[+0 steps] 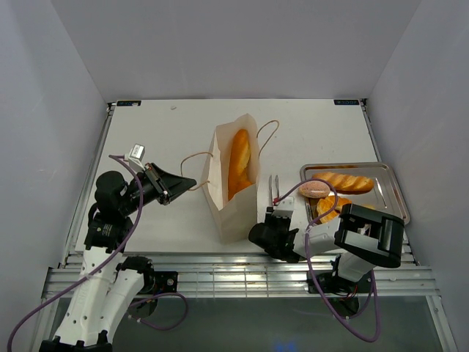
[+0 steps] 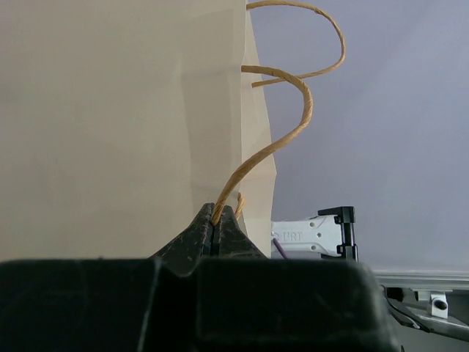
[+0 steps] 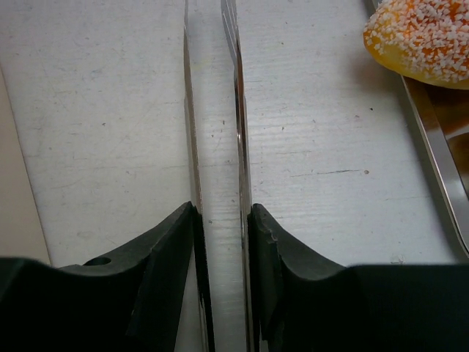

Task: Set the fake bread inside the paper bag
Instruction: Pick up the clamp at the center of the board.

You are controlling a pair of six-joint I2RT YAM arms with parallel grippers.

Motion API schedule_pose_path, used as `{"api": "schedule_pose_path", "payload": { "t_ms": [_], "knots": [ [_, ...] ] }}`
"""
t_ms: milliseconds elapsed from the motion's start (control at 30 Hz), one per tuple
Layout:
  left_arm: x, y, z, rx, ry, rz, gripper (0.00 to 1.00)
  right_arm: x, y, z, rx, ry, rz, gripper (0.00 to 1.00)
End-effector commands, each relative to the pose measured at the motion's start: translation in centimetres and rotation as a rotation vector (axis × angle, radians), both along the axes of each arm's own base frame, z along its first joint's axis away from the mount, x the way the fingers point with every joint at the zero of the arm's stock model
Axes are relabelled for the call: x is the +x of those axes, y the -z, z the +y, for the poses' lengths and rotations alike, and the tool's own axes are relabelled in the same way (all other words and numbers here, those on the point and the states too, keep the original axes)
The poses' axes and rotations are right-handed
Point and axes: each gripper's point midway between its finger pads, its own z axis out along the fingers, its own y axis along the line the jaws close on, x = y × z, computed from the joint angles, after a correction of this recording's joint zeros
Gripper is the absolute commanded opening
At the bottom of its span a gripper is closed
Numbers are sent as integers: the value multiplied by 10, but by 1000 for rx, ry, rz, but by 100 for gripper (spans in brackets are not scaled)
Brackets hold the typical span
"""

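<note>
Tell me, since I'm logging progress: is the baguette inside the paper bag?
In: the baguette sits within the open mouth of the paper bag, walls around it.

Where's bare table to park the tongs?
Bare table runs along the far edge, behind the paper bag and tray. The gap between them is crowded: the right end effector holds the tongs there; left end effector pinches the handle.

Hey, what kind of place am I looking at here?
Probably a robotics lab test cell, not a bakery: plain white walls box in a white table, two robot arms are mounted at its near edge, and toy bread sits on a metal tray near a paper bag.
</note>
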Motion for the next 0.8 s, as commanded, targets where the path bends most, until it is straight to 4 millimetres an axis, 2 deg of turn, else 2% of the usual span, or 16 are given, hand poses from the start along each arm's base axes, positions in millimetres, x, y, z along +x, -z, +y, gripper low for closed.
{"api": "schedule_pose_path", "payload": {
  "t_ms": [0, 167, 267, 367, 400, 433, 467, 500, 567, 600, 667, 700, 733, 767],
  "knots": [
    [-2, 5, 0, 12, -1, -2, 0, -46, 66, -53, -220, -73, 260, 41],
    [-3, 9, 1, 11, -5, 1, 0, -48, 68, -54, -230, -66, 259, 20],
    [-4, 9, 1, 11, -3, 1, 0, -46, 52, -43, -199, -51, 266, 8],
    [-5, 8, 0, 12, 5, 3, 0, -51, 31, -28, -131, -70, 312, 8],
    [-5, 8, 0, 11, 6, 2, 0, -50, 12, -18, -30, -78, 301, 8],
    [-5, 7, 0, 11, 6, 0, 0, -52, 3, -20, -6, -78, 314, 8],
    [-6, 6, 0, 11, 8, -4, 0, -56, -4, -14, 46, -107, 345, 8],
    [-7, 6, 0, 11, 8, -10, 0, -55, -28, -8, 154, -121, 321, 8],
    [-8, 6, 0, 15, 9, -18, 0, -57, -49, -8, 255, -133, 340, 8],
    [-9, 6, 1, 15, 7, -19, 0, -56, -73, -6, 360, -149, 311, 8],
    [-9, 8, 1, 16, 6, -20, 0, -55, -92, -13, 450, -132, 329, 8],
    [-9, 9, 1, 17, 7, -19, 0, -53, -108, -18, 514, -136, 305, 8],
    [-9, 9, 1, 17, 7, -17, 0, -48, -114, -28, 548, -93, 297, 8],
    [-9, 10, 1, 19, 11, -18, 0, -52, -123, -32, 589, -105, 304, 8]
  ]
}}
